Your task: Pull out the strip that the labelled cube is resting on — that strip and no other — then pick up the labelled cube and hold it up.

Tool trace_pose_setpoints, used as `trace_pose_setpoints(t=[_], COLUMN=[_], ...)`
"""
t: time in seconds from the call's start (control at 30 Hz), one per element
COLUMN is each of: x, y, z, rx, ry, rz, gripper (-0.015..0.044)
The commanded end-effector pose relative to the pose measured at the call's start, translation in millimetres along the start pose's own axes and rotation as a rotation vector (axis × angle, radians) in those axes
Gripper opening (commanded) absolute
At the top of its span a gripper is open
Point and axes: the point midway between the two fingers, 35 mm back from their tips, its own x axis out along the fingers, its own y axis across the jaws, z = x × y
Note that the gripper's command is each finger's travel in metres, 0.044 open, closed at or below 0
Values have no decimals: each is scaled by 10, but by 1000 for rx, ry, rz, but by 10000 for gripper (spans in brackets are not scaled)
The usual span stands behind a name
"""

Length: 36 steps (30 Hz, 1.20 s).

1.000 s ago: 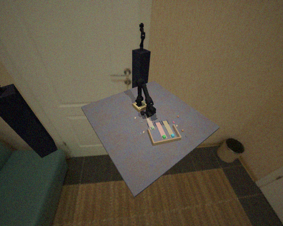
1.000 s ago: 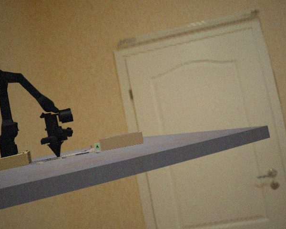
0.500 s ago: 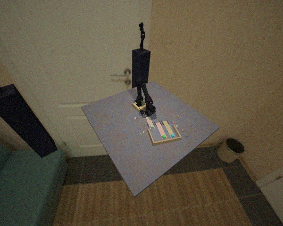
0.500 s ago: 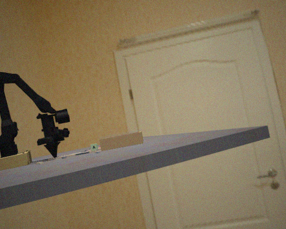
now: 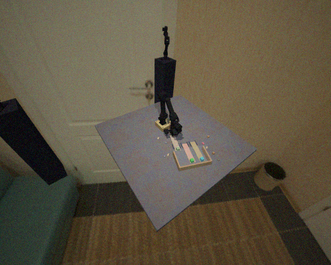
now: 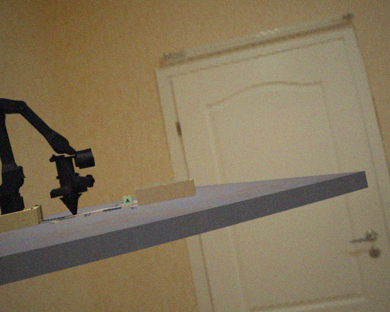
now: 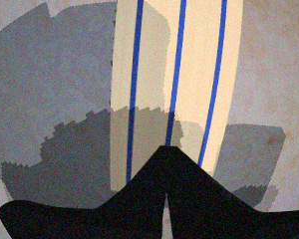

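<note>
The labelled cube (image 5: pixel 177 148) (image 6: pixel 127 200) is pale green with a dark letter A. It sits at the far end of a cream strip (image 5: pixel 174 141) (image 7: pixel 201 75) with blue lines, near the tray's open side. Whether its whole base is on the strip is too small to tell. My gripper (image 6: pixel 75 214) (image 7: pixel 166 153) is shut with nothing between the fingers. Its tips point down at the near end of the cream strip, touching it or just above; the fingers hide part of that end in the wrist view.
A wooden tray (image 5: pixel 195 165) has raised walls. A pink strip (image 5: pixel 187 150) with a green cube (image 5: pixel 192 160) and a tan strip (image 5: pixel 196 149) with a blue cube (image 5: pixel 202 158) reach into it. Small bits lie around on the table (image 5: pixel 148 171).
</note>
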Motion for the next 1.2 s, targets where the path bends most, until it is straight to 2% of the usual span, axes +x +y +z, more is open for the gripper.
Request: trace_pose_setpoints(t=[0.0,0.7,0.87,1.0,1.17], x=[44,44,-394,-418,-407], y=[-24,-24,5,5,-1], z=[-103,-103,28,28,295], rx=[2,2,2,2,-78], ry=[36,36,33,35,33], rz=[-5,-5,-5,-5,-4], gripper=[0,0,0,0,131])
